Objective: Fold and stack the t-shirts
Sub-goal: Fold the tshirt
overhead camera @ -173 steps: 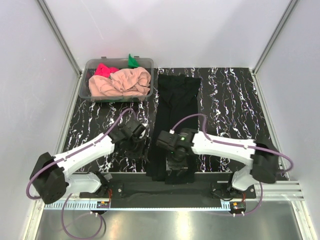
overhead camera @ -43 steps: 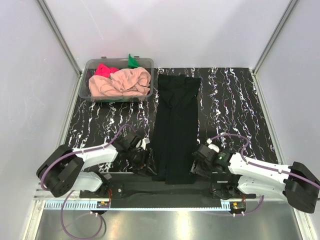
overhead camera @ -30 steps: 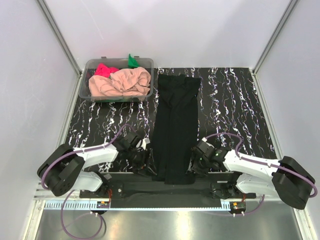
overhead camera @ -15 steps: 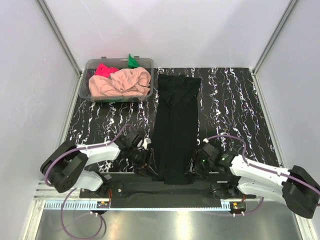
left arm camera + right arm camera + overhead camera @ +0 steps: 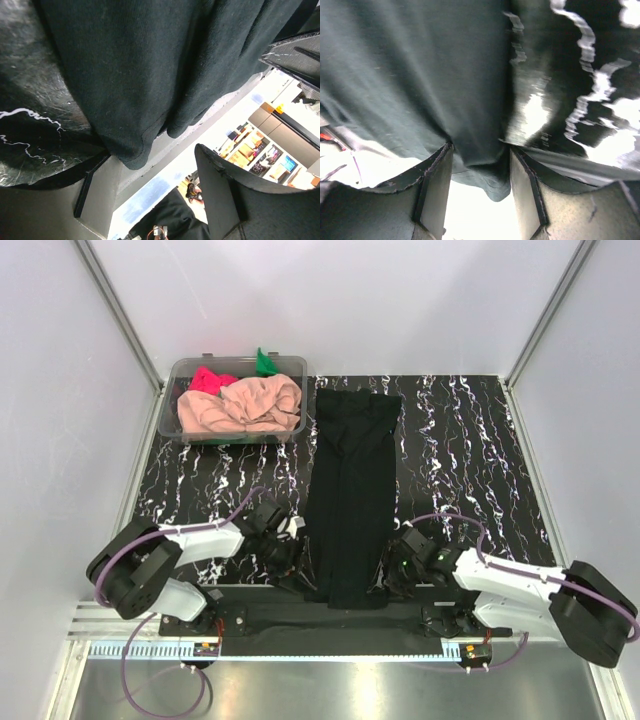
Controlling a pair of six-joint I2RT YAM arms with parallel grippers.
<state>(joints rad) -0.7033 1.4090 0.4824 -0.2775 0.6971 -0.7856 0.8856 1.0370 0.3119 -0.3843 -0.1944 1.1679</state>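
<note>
Lying flat along the middle of the counter (image 5: 460, 460), the black t-shirt (image 5: 350, 490) was folded into 1 long narrow strip. Its far end sat just beside the clear plastic tub (image 5: 172, 425), and its near hem drooped a little over the counter's near edge. The 3 other shirts were bundled inside the tub at the far left corner. The peach-pink t-shirt (image 5: 245, 405) filled most of it, the pink-red t-shirt (image 5: 208, 378) showed behind it on the left, and the green t-shirt (image 5: 264, 362) poked up at the far rim. At the strip's near left corner, low against the counter, the left fingers (image 5: 227, 200) were spread wide and released. In the left wrist view the hem's corner hung ahead of them with nothing clamped. At the near right corner the right fingers (image 5: 435, 185) also stood apart, 1 on each side of the drooping hem, with cloth sagging into the gap between them. They were not pinched on it, though whether a pad brushed the fabric could not be told. Both the left arm (image 5: 190, 540) and the right arm (image 5: 500, 575) reached in low from their bases toward the shirt's near end.
</note>
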